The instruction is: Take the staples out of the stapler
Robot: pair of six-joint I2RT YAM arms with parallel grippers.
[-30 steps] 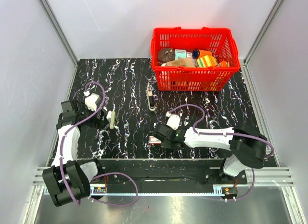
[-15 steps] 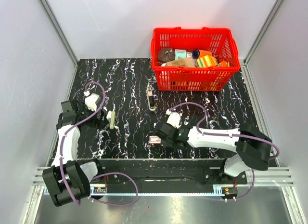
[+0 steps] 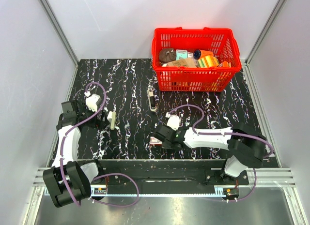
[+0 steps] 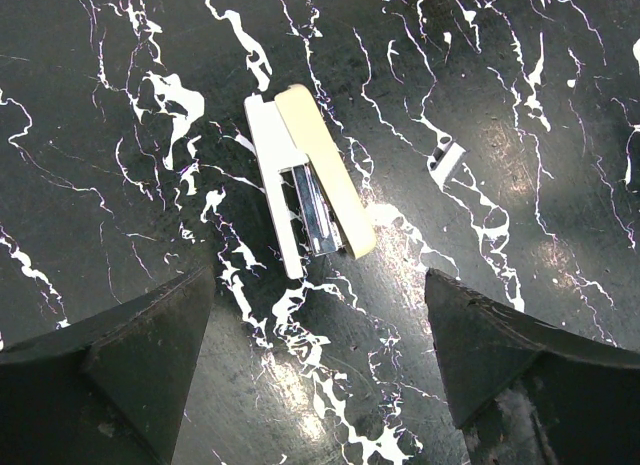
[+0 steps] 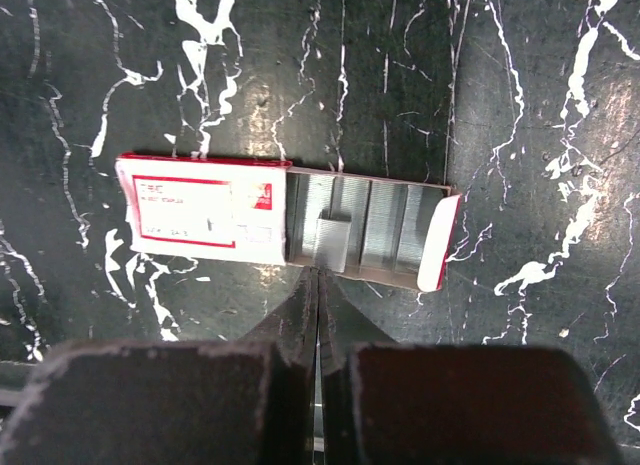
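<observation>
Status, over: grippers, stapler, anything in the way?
Left gripper open, short of the stapler. Stapler lies closed on its side, untouched. Right gripper shut, tips at the open staple box. Loose staple strip beside the stapler.

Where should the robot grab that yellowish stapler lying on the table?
Probably across its narrow middle, coming straight down from above. The stapler lies closed on its side, long and thin, so the open left gripper could put one finger on each long side. End to end looks too long to pinch.
</observation>
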